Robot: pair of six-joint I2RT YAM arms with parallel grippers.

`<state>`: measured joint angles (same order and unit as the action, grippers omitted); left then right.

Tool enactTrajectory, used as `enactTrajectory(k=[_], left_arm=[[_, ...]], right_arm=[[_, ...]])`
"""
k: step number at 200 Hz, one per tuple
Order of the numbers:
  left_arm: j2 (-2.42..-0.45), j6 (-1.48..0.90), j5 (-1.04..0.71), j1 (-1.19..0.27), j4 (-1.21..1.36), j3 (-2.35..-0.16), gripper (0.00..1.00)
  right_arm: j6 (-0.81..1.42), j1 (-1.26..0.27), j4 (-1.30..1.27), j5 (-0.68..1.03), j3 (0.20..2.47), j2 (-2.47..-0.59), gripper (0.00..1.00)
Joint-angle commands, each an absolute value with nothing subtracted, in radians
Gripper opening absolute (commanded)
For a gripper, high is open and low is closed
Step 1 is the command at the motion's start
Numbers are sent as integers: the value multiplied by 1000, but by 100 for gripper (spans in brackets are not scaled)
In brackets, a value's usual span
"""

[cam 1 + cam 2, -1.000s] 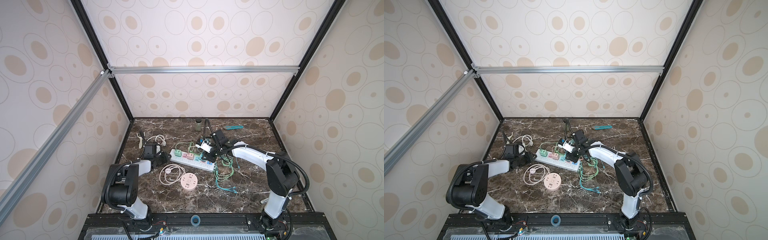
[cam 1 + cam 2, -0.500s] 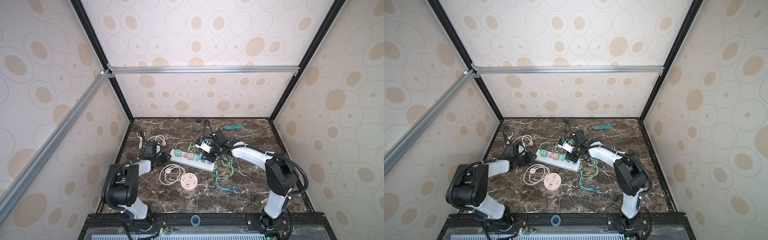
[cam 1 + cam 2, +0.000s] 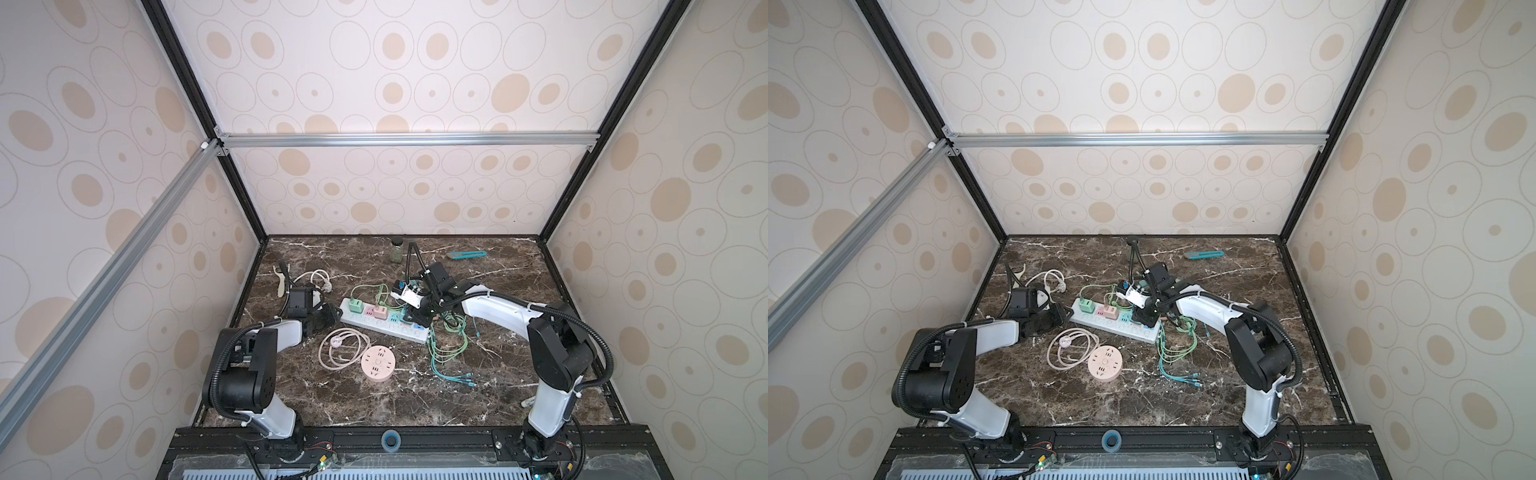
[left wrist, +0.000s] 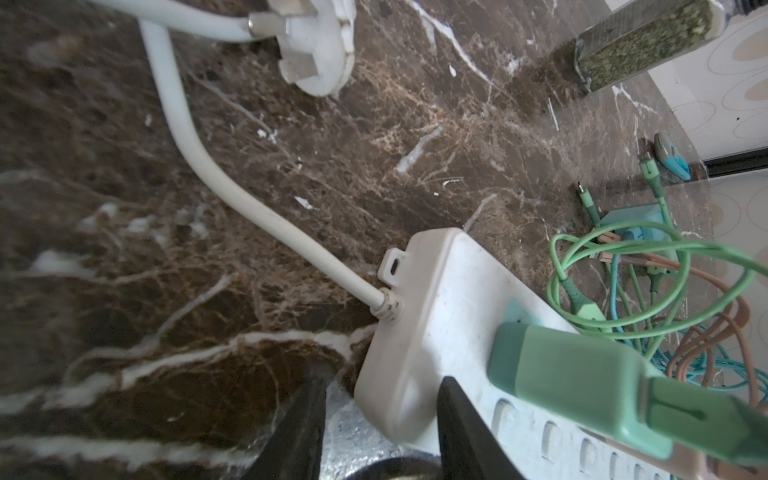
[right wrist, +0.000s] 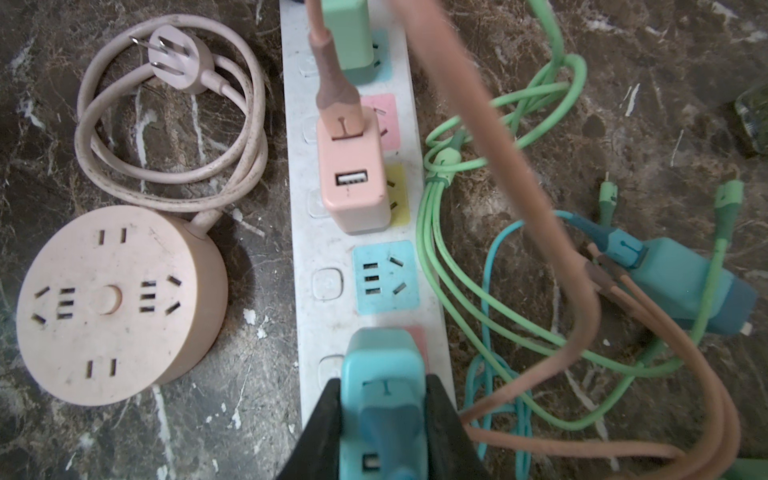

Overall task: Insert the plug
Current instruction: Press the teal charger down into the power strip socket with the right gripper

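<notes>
Teal plastic meets white: your right gripper pinches the teal USB charger by its flanks, directly over the pink next-to-last socket of the white power strip, with the prongs hidden beneath the charger's body. Across the past second the top views show almost no movement, arms and strip lying where they were. That suggests the approach is over and you are at the seating push, or stalled on it; whether the prongs have entered cannot be told. Your left gripper sits at the strip's cord end, its black fingers spread to either side of the rounded corner. One finger looks clear of the casing, so it seems to brace rather than clamp. The strip is matte, scuffed plastic with pastel socket panels. A boxy pink charger and a green charger already stand in it, and a blue socket lies empty just beside the held plug. Limp rubbery cables, green, teal and tan, tangle over the veined brown marble table. On the strip's other side lies a round pink socket hub with its coiled cord.
</notes>
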<state>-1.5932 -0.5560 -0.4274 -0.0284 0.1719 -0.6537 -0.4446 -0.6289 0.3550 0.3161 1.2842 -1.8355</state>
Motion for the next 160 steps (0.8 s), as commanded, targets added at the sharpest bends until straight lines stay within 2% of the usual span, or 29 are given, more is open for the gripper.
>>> enactTrajectory(k=[1, 160], left_arm=[[-1600, -536, -430, -29, 171, -684, 44], [-1598, -541, -436, -29, 172, -685, 44]], right_arm=[[-474, -638, 367, 309, 1266, -1860, 3], [-554, -640, 523, 162, 1304, -1926, 3]])
